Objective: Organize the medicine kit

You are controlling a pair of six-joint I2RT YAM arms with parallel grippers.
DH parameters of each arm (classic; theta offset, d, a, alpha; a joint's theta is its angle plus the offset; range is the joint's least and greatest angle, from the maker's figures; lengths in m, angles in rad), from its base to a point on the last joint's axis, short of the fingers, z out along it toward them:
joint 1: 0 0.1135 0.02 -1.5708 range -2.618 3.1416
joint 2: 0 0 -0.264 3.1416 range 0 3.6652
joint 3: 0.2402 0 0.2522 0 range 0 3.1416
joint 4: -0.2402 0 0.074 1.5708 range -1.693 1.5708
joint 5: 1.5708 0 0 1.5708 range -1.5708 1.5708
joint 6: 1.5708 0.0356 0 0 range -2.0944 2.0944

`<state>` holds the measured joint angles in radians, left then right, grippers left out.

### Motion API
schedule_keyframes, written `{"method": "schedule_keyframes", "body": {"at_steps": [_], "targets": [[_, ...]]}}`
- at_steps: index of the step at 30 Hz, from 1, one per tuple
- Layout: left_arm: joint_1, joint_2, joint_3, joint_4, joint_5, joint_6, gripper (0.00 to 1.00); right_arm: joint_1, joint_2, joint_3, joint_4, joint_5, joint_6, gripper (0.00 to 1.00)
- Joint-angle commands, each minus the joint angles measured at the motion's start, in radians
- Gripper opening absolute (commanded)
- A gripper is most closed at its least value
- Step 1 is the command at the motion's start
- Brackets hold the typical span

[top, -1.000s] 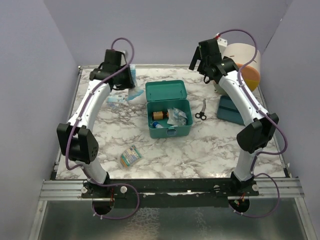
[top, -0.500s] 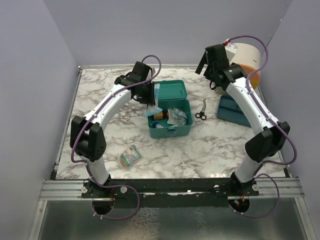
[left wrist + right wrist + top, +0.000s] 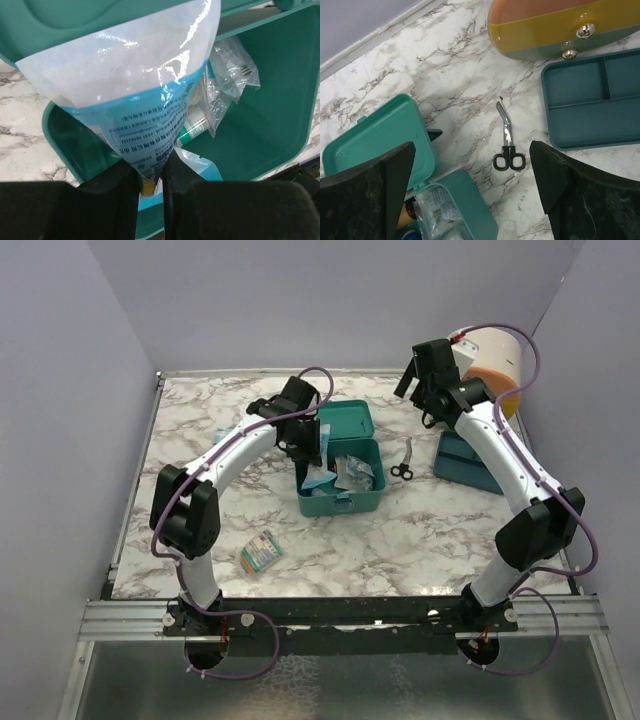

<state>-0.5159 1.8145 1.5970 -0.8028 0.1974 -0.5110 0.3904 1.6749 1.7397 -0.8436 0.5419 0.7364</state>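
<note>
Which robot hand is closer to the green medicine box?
Left. The left gripper hangs right over the open medicine kit, pinching a blue-and-clear packet. The right gripper, open, is off to the kit's right, above the scissors.

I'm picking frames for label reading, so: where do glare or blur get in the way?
Left wrist view: glare streaks the clear top of the packet, its print is soft, and the left end effector is a dark blur. Right wrist view: scissors sharp, right end effector dark and soft-edged. Top view: even light, faint shadows.
</note>
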Motion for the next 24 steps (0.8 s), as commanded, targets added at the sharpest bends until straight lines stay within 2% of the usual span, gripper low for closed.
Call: {"method": "schedule_keyframes", "body": {"at_steps": [1, 10, 20, 22, 24], "targets": [[-0.014, 0.031, -0.035, -0.007, 0.048, -0.037, 0.17, -0.011, -0.032, -0.028, 0.016, 0.029, 0.023, 1.00], [-0.022, 0.101, -0.095, -0.010, 0.072, -0.054, 0.15, -0.039, -0.021, -0.048, 0.043, 0.006, 0.007, 1.00], [-0.027, 0.145, -0.079, -0.015, 0.039, -0.047, 0.16, -0.057, -0.016, -0.057, 0.050, -0.008, 0.003, 1.00], [-0.027, 0.139, -0.066, -0.017, 0.029, -0.040, 0.26, -0.061, -0.019, -0.058, 0.052, -0.008, 0.003, 1.00], [-0.027, 0.132, -0.045, -0.021, 0.019, -0.024, 0.49, -0.062, -0.019, -0.058, 0.055, -0.010, 0.003, 1.00]]}}
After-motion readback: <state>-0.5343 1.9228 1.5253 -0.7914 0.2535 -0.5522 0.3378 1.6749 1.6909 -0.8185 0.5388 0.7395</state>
